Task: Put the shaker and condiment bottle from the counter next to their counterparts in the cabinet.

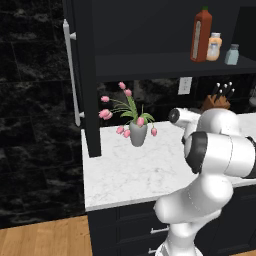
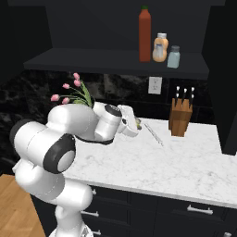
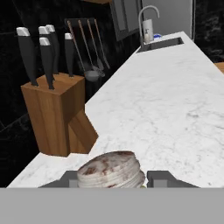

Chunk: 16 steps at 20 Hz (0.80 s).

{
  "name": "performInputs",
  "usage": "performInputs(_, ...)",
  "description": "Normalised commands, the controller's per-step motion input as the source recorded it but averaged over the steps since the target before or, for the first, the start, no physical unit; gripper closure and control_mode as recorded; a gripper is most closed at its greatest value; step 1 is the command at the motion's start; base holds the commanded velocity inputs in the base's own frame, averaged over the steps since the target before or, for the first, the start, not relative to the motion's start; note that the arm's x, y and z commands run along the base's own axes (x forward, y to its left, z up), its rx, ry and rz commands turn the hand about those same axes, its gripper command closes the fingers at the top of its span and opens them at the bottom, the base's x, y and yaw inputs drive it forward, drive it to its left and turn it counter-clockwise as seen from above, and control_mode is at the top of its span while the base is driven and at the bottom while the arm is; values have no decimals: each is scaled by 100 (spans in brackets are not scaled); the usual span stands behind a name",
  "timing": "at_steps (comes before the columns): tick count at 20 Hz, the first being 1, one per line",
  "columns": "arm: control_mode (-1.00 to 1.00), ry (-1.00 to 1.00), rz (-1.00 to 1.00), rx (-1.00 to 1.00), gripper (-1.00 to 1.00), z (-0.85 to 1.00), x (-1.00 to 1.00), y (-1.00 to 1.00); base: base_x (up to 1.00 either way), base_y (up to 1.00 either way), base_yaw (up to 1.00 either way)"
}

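**Shaker at the fingertips, bottle already shelved**

Here's the shaker (image 3: 111, 169), right down at the bottom of the hand view, its speckled silvery cap sitting between the two dark finger tips. In the right base view a sliver of yellow-green (image 2: 138, 123) peeks out just past the hand, low over the counter (image 2: 185, 162). It's a tiny thing, so surely light, and stiff enough to take a firm squeeze. Smooth round sides, though, so it could twist or slip out. My call: pinch across the body below the cap, square on, not on the cap's rim.

And the gripper (image 3: 117, 178)? Fingers stand either side of the cap, close in, but whether they press on the shaker or just flank it, I cannot tell; the body is hidden under the cap.

The arm is folded low, elbow bulging toward the base, forearm reaching out flat over the marble, with the hand pointing along the counter toward the knife block (image 2: 180, 121) and the far sink (image 3: 159, 43).

Up on the cabinet (image 1: 150, 65) shelf, the red bottle (image 1: 201, 35) stands upright just beside the peach bottle (image 1: 214, 47), with the blue-grey shaker (image 1: 232, 54) next along. So the bottle half looks done, and the shaker has a long lift ahead, up to that shelf beside its pale twin.

Off to the left, the tulip vase (image 1: 138, 134) stands well clear.
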Motion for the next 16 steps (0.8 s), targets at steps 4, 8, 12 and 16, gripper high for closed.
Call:
performInputs(4,-100,-9,0,-4,100,78,-13,-14,0,0,0)
performInputs(8,-100,-2,0,0,100,66,-25,-24,0,0,0)
performInputs(12,-100,0,-1,0,100,37,-54,-29,0,0,0)
performInputs(16,-100,0,-2,0,100,44,-62,-30,0,0,0)
